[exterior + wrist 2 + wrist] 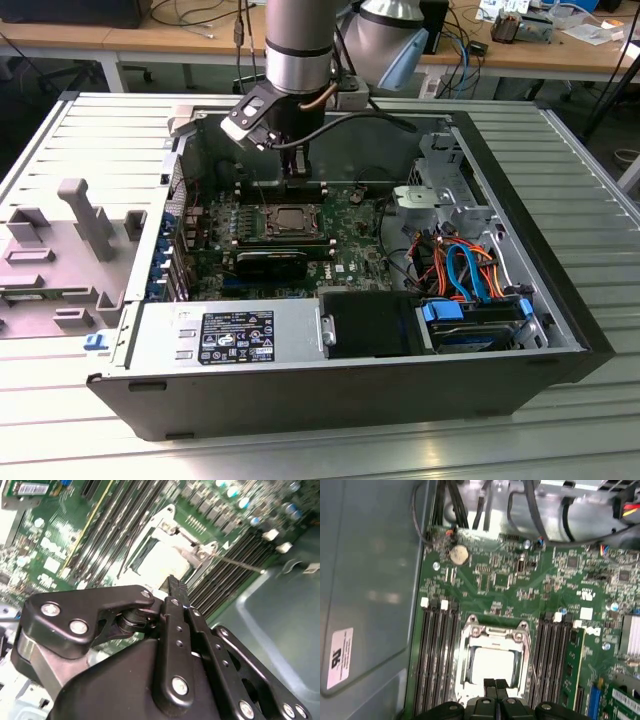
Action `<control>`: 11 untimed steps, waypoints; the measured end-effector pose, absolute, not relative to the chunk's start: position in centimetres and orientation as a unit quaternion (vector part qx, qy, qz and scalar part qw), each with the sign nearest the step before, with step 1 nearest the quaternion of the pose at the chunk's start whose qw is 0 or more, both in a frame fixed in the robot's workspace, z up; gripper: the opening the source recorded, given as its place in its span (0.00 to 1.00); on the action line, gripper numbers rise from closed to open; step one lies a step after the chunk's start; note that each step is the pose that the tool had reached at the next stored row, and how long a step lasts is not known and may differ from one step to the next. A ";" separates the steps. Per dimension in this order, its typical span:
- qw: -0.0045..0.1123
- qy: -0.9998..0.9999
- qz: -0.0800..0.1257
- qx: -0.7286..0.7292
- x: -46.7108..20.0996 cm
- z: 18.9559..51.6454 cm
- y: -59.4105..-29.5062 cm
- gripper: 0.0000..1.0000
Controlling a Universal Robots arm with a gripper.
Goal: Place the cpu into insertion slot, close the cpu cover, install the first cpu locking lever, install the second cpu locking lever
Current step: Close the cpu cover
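The cpu (492, 666) lies flat in the insertion slot (466, 677), its pale metal top showing through the window of the cpu cover (492, 634), which lies down over it. In the exterior view the socket (292, 219) sits mid-board, and my gripper (296, 172) hangs just above its far edge. Both wrist views show my gripper (495, 683) (175, 586) shut with its fingertips together and nothing between them, at the socket's edge. A thin wire locking lever (531, 659) (240, 564) stands out along one side of the socket.
Black memory slots (437, 655) flank the socket on both sides. The case wall (365, 580) rises close by. A long black card (272, 263), a power supply (225, 335) and drive cables (465, 270) fill the case in the exterior view.
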State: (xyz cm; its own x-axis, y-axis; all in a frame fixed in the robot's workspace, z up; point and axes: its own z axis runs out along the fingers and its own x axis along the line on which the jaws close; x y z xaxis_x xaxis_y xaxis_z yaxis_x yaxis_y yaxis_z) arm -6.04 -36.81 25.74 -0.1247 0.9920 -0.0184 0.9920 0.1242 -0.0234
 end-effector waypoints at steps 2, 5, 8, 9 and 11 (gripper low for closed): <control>0.000 -0.750 0.014 -0.662 -6.0 25.7 -36.8 0.11; -0.002 -0.750 0.015 -0.662 -6.0 25.8 -36.8 0.11; -0.019 -0.745 0.035 -0.666 -6.0 25.7 -36.8 0.11; -0.020 -0.743 0.035 -0.669 -6.0 25.7 -36.8 0.11; -0.019 -0.731 0.036 -0.682 -6.0 25.7 -36.8 0.11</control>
State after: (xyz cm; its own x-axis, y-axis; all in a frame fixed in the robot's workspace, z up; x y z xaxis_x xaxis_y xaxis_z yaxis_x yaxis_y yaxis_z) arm -6.04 -36.81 25.73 -0.0704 0.9945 -0.0771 0.9973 0.0685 -0.0264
